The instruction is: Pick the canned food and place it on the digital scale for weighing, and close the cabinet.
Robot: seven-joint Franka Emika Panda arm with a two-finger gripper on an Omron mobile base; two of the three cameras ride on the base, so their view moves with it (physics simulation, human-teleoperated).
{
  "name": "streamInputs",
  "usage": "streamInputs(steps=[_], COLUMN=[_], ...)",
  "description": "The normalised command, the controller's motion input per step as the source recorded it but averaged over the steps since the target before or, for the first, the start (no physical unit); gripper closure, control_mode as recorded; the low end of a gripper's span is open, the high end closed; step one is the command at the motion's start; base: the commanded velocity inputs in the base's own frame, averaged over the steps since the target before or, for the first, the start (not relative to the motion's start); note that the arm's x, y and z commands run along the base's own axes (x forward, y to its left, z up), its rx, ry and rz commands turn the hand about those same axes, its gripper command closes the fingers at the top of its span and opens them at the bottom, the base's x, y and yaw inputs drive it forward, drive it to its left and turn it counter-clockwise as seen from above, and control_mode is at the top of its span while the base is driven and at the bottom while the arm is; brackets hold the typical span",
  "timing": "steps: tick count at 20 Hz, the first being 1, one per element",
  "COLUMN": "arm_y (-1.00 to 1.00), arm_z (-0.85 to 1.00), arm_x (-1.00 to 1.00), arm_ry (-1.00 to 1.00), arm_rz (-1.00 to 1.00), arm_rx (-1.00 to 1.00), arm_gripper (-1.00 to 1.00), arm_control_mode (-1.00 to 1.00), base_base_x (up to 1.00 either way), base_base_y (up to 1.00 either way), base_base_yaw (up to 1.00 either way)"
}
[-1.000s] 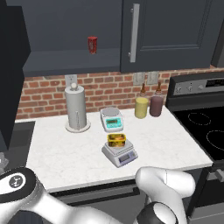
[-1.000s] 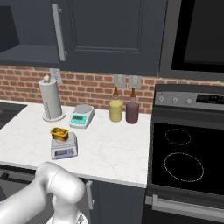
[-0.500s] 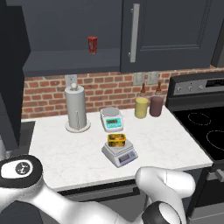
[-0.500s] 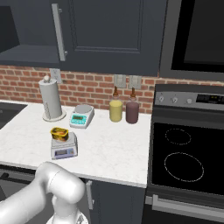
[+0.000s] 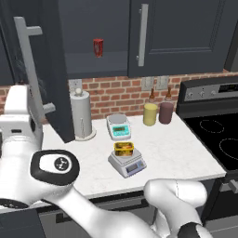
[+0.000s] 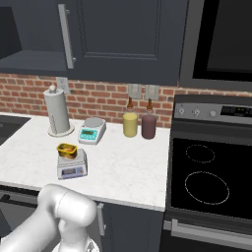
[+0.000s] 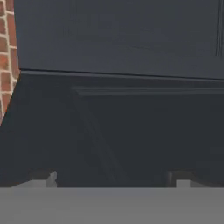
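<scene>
The canned food is seen resting on the square platform of the digital scale, near the front of the white counter; in the right base view the same tin sits on top of the scale, apart from everything else. The weighing half of the task is therefore judged to be done, and the step in hand is taken to be the closing of the cabinet.

Behind the digital scale, toward the brick wall, a white scale with a teal front is placed, and to its left a paper towel roll stands upright. To the right of that white scale, a yellow jar and a dark maroon jar are set side by side against the wall. Above, on the cabinet's open shelf, a red can is left standing.

The cabinet's left door is swung wide open, its bar handle turned outward, while the right door is shut. The arm is raised beside this open door, and in the hand view a dark flat panel is faced closely by the gripper; its two fingertips are held wide apart with nothing between them.

For the next move, the open door's outer face would need to be contacted and pushed toward the red can's shelf until it is flush with the shut door.
</scene>
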Motion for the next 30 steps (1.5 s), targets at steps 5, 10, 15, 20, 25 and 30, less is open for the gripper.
streamInputs(steps=[5,10,15,20,25,30], arm_y=[-1.0,-1.0,-0.83,-0.57,-0.2,-0.23], arm_z=[0.29,0.16,0.25,0.17,0.0,-0.02], arm_x=[0.7,0.98,1.0,0.99,0.98,0.87], arm_ry=[0.16,0.24,0.33,0.22,0.14,0.06], arm_rz=[0.0,0.0,0.0,0.0,0.05,0.06], arm_rx=[0.21,0.18,0.13,0.1,0.04,0.03], arm_gripper=[-1.0,-1.0,-1.0,-1.0,-1.0,-1.0], arm_control_mode=[-1.0,-1.0,-1.0,-1.0,-1.0,-1.0], base_base_x=[0.0,0.0,0.0,0.0,0.0,0.0], base_base_y=[0.0,0.0,0.0,0.0,0.0,0.0], base_base_yaw=[0.0,0.0,0.0,0.0,0.0,0.0])
